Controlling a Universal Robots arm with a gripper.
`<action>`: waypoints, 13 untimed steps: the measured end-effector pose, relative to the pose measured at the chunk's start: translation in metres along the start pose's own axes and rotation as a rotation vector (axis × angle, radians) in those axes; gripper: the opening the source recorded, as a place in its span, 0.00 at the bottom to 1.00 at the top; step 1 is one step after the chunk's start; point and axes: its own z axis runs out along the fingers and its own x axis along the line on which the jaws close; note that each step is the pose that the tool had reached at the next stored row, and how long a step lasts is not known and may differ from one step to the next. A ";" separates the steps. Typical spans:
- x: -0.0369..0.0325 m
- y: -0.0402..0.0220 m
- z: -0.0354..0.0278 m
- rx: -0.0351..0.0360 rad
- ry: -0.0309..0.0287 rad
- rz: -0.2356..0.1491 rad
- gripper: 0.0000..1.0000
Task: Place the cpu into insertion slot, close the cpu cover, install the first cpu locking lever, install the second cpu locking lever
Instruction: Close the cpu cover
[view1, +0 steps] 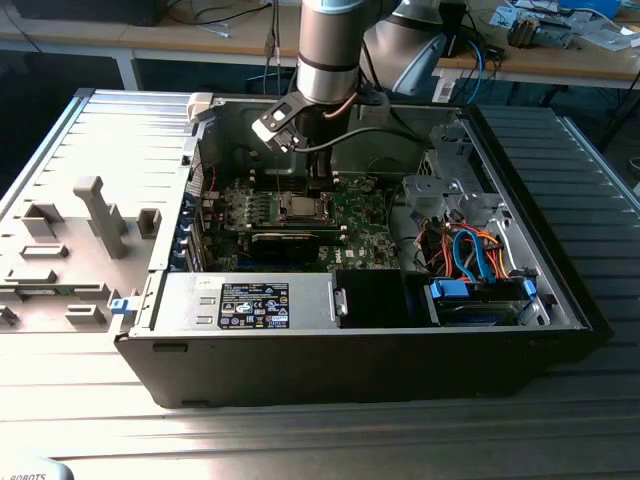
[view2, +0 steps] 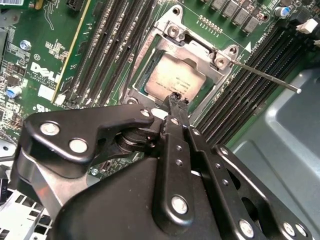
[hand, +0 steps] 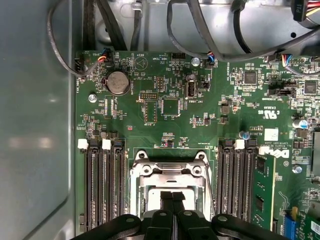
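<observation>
In the exterior view the hand (view1: 316, 192), clenched on nothing, sits at one o'clock of the chip (view1: 299, 208), which looks light and breakable, best held by its edges.

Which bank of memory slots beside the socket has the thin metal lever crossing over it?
The bank bordering the bare grey case panel: the thin silver lever crosses it. The other bank, beside the white logo, is uncrossed.
</observation>
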 end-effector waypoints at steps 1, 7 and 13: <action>0.0000 -0.0010 0.0006 0.0000 -0.0001 0.000 0.11; 0.0006 -0.0190 0.0076 0.0000 0.0000 0.000 0.11; 0.0010 -0.0270 0.0169 0.0000 0.0000 0.000 0.11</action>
